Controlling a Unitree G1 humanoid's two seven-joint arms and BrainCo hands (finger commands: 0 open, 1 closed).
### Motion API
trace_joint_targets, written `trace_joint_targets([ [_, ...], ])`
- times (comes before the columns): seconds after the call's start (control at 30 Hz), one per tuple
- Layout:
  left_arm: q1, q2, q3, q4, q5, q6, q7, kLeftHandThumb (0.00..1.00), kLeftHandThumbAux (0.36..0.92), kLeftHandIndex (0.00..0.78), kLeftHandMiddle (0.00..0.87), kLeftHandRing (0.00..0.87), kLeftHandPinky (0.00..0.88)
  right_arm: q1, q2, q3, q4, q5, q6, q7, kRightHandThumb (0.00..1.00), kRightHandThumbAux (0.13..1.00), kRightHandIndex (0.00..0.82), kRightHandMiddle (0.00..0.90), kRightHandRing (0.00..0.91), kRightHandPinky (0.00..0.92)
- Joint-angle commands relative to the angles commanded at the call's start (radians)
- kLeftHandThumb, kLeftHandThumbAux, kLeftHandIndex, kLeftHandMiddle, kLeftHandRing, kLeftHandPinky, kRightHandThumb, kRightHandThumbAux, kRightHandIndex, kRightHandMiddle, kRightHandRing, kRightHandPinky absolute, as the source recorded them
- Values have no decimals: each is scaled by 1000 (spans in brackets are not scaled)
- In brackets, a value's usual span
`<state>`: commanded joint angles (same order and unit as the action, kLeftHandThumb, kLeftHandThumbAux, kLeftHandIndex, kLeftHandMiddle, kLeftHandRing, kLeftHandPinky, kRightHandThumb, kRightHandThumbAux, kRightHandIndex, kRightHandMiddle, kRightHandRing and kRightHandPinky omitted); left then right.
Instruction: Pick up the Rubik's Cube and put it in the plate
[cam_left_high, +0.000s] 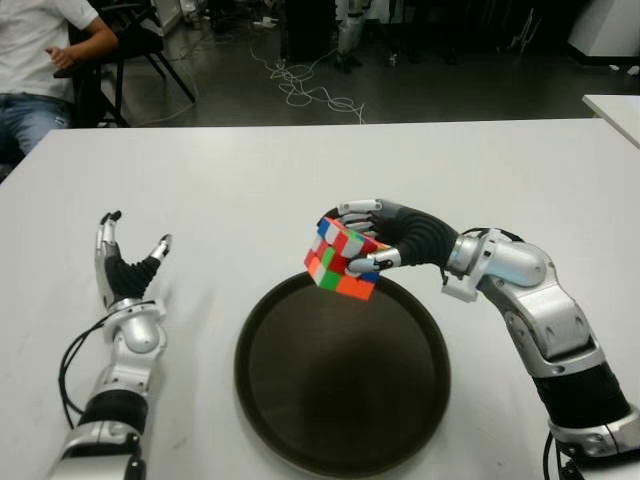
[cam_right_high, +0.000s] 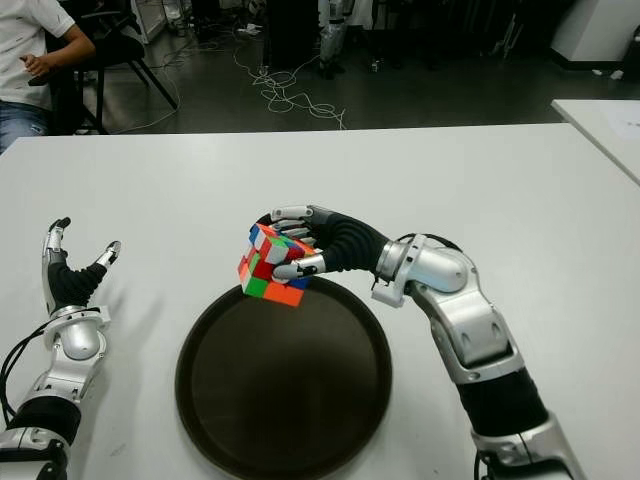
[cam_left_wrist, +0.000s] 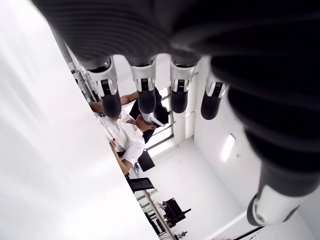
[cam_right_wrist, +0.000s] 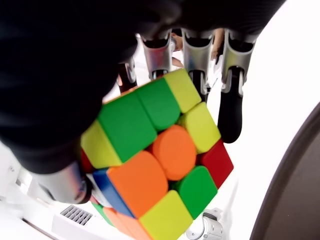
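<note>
My right hand (cam_left_high: 362, 240) is shut on the Rubik's Cube (cam_left_high: 343, 260), a scrambled cube of red, green, orange, blue and white stickers. It holds the cube tilted in the air above the far rim of the round dark plate (cam_left_high: 300, 400). The right wrist view shows the cube (cam_right_wrist: 155, 160) close up with the fingers (cam_right_wrist: 231, 105) wrapped round it and the plate's edge (cam_right_wrist: 295, 190) beside it. My left hand (cam_left_high: 128, 255) shows on the white table (cam_left_high: 250, 180) left of the plate, fingers spread, holding nothing.
A person sits on a chair (cam_left_high: 130, 50) beyond the table's far left corner. Cables (cam_left_high: 300, 85) lie on the dark floor behind the table. A second white table's corner (cam_left_high: 615, 110) shows at the far right.
</note>
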<state>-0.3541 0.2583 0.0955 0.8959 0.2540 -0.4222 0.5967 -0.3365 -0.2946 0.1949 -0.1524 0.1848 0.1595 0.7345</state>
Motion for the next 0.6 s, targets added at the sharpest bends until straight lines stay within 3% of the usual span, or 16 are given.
trace_joint_targets([
  [0.37, 2, -4, 2, 1, -4, -12, 2, 0, 672, 26, 52, 36, 37, 19, -10, 28, 11, -100, -98, -50, 681, 732, 436, 809, 820, 813],
  [0.47, 2, -4, 1, -2, 1, -3, 9, 0, 675, 27, 46, 28, 19, 29, -15, 52, 18, -219, -139, -133, 681, 732, 436, 812, 825, 817],
  [0.6, 4, -5, 0, -5, 1, 1, 9, 0, 649, 27, 40, 16, 6, 7, -5, 92, 76, -373, -194, -244, 681, 732, 437, 809, 826, 819],
])
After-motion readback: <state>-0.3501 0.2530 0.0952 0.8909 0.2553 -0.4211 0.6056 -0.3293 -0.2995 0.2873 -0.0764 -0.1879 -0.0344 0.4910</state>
